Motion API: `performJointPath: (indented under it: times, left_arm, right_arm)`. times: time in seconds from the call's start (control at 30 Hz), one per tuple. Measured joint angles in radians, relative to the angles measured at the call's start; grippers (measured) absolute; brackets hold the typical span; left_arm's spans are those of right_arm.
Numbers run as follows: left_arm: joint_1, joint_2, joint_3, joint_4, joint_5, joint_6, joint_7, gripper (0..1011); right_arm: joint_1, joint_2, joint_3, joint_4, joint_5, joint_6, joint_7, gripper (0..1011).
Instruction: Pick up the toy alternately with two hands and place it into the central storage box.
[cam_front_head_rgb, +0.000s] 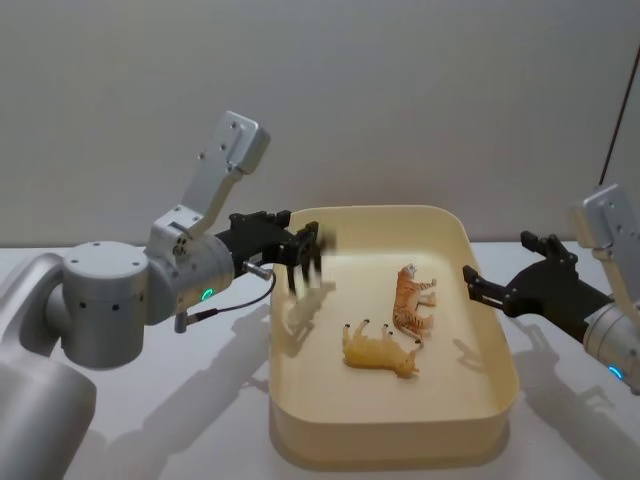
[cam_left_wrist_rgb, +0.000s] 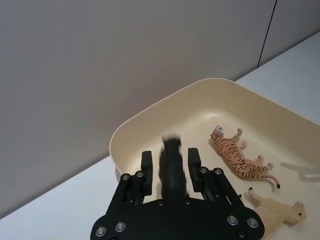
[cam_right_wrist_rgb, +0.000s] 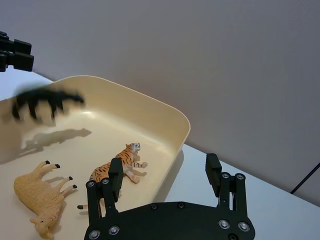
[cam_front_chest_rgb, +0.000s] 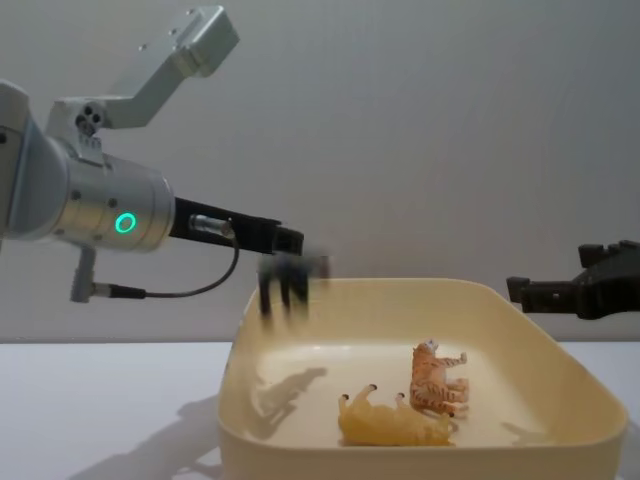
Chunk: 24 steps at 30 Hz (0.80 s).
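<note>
A black toy animal (cam_front_head_rgb: 308, 258) shows motion-blurred in the air just inside the left rim of the cream-yellow storage box (cam_front_head_rgb: 400, 440). My left gripper (cam_front_head_rgb: 285, 235) hangs over that rim, open; in the left wrist view the black toy (cam_left_wrist_rgb: 171, 175) sits loose between its spread fingers (cam_left_wrist_rgb: 146, 165). In the chest view the black toy (cam_front_chest_rgb: 290, 285) is just below the left gripper (cam_front_chest_rgb: 285, 240). My right gripper (cam_front_head_rgb: 505, 268) hovers at the box's right rim, open and empty.
An orange striped tiger (cam_front_head_rgb: 412, 300) and a tan animal (cam_front_head_rgb: 380, 350) lie on their sides on the box floor, right of centre. The white table (cam_front_head_rgb: 200, 400) surrounds the box. A grey wall stands behind.
</note>
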Motion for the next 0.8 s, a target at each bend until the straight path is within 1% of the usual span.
performJointPath:
  times: [0.23,0.37,0.4,0.43,0.47,0.53,0.57,0.63,0.67,0.8]
  left_arm:
    - [-0.018,-0.013,0.006,0.025,0.011,-0.003,-0.012,619]
    - [-0.022,-0.016,0.008,0.031,0.014,-0.004,-0.015,718]
    - [-0.023,-0.018,0.009,0.034,0.015,-0.004,-0.016,778]
    - [-0.025,-0.019,0.009,0.036,0.016,-0.005,-0.017,778]
    - [-0.026,-0.019,0.009,0.038,0.017,-0.005,-0.017,834]
    - [-0.027,-0.02,0.01,0.04,0.018,-0.005,-0.018,864]
    - [-0.028,-0.021,0.01,0.041,0.019,-0.005,-0.019,917]
    - [-0.029,-0.022,0.011,0.043,0.019,-0.005,-0.019,952]
    - [-0.03,-0.023,0.011,0.044,0.02,-0.005,-0.02,997]
    - [-0.032,-0.024,0.012,0.047,0.021,-0.006,-0.022,1001]
  right_arm:
    - [0.0,0.0,0.0,0.0,0.0,0.0,0.0,1001]
    - [0.0,0.0,0.0,0.0,0.0,0.0,0.0,1001]
    - [0.0,0.0,0.0,0.0,0.0,0.0,0.0,1001]
    - [0.0,0.0,0.0,0.0,0.0,0.0,0.0,1001]
    - [0.0,0.0,0.0,0.0,0.0,0.0,0.0,1001]
    - [0.0,0.0,0.0,0.0,0.0,0.0,0.0,1000]
    - [0.0,0.0,0.0,0.0,0.0,0.0,0.0,1001]
    - [0.0,0.0,0.0,0.0,0.0,0.0,0.0,1001]
    - [0.0,0.0,0.0,0.0,0.0,0.0,0.0,1001]
    - [0.0,0.0,0.0,0.0,0.0,0.0,0.0,1001]
